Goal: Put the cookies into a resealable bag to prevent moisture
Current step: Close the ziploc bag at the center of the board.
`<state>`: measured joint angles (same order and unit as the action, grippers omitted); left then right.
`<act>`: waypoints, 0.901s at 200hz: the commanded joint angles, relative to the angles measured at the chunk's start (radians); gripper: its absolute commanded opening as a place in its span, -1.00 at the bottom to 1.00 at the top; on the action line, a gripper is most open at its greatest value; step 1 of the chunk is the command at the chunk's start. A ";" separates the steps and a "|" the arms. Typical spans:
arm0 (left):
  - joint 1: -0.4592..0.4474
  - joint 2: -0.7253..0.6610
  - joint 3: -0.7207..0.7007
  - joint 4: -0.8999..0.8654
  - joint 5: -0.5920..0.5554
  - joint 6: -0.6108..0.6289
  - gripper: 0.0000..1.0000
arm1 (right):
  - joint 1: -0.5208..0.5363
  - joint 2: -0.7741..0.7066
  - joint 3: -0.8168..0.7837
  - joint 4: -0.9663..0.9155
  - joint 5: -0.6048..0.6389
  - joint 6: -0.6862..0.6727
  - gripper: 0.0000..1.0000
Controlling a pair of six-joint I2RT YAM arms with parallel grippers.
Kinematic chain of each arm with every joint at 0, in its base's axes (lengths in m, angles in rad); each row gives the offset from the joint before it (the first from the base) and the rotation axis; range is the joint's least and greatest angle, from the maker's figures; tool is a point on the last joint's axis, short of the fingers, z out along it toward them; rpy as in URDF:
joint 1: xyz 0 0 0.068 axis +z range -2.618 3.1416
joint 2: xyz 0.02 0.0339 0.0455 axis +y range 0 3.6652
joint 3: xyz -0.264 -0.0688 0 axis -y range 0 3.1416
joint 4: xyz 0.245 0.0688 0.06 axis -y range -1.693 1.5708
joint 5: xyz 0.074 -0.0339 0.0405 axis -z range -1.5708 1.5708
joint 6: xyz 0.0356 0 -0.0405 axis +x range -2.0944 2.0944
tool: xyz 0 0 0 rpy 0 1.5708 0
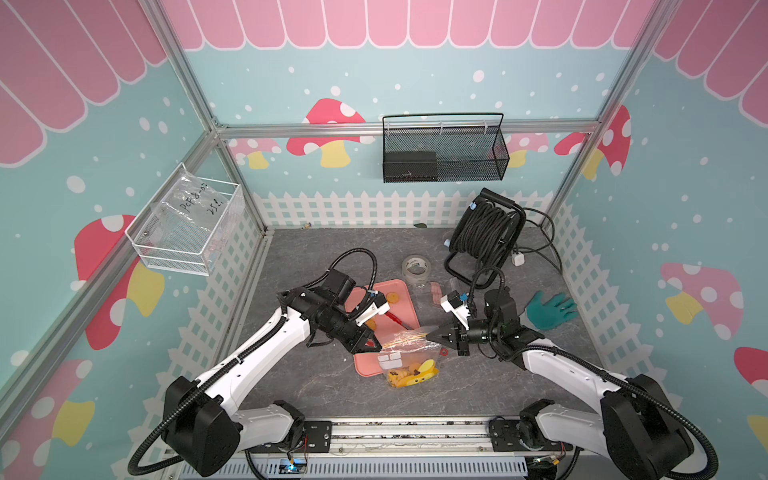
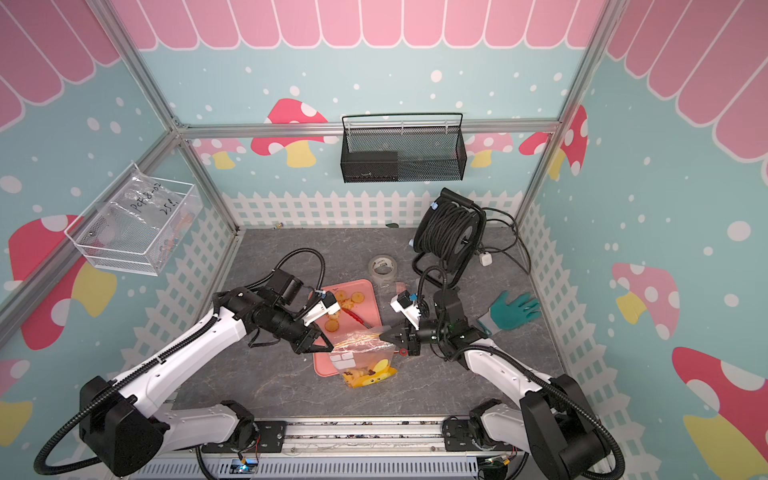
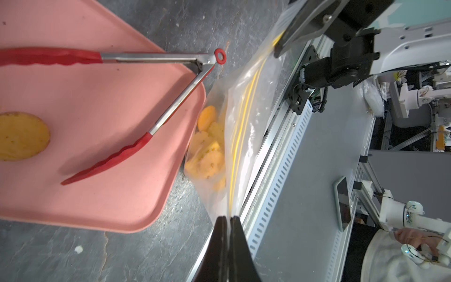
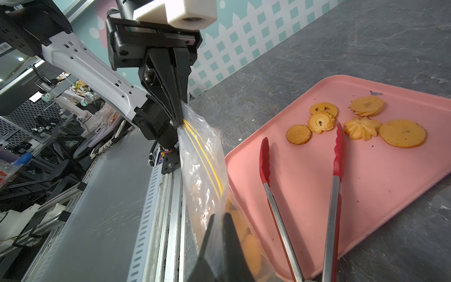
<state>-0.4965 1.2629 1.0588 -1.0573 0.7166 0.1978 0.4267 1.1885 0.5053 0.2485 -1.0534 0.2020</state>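
In both top views the left arm [image 1: 332,320] covers the left part of the pink plastic tray [image 1: 407,305], so only a few of the golden scalloped cookies [image 1: 392,297] on it show. Inside the clear resealable bag with yellow zip lines [image 3: 244,117] the cookies are blurred and cannot be counted. The red-tipped metal tongs [image 4: 338,151] are cut off at the hinge by the picture's edge. A tiny object [image 1: 306,225] at the far fence is too small to name.

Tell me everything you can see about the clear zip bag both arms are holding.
The resealable bag is clear plastic with yellow zip lines along its top, white label patches and a yellow cartoon print. The left gripper and right gripper pinch the zip strip's ends, stretching it. Cookies lie in its bottom, which overlaps the pink tray's near edge.
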 commanded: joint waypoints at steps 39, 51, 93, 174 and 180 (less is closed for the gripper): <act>0.039 -0.014 -0.023 0.054 0.048 -0.004 -0.63 | -0.018 -0.060 -0.023 -0.006 -0.002 -0.025 -1.00; 0.039 -0.014 -0.029 0.078 0.070 -0.018 -0.66 | -0.018 -0.076 -0.030 0.009 -0.005 -0.019 -1.00; 0.039 0.000 -0.042 0.107 0.128 -0.031 -1.00 | -0.022 -0.112 -0.048 0.015 0.017 -0.009 -0.99; 0.039 -0.022 0.004 0.101 0.136 0.024 -1.00 | -0.009 -0.176 0.149 -0.240 0.185 -0.414 0.33; 0.038 -0.018 0.010 0.097 0.142 0.035 -1.00 | -0.005 -0.166 0.172 -0.267 0.188 -0.459 0.37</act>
<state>-0.4603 1.2491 1.0286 -0.9672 0.8101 0.1677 0.4129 1.0225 0.5823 0.1146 -0.9283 -0.0093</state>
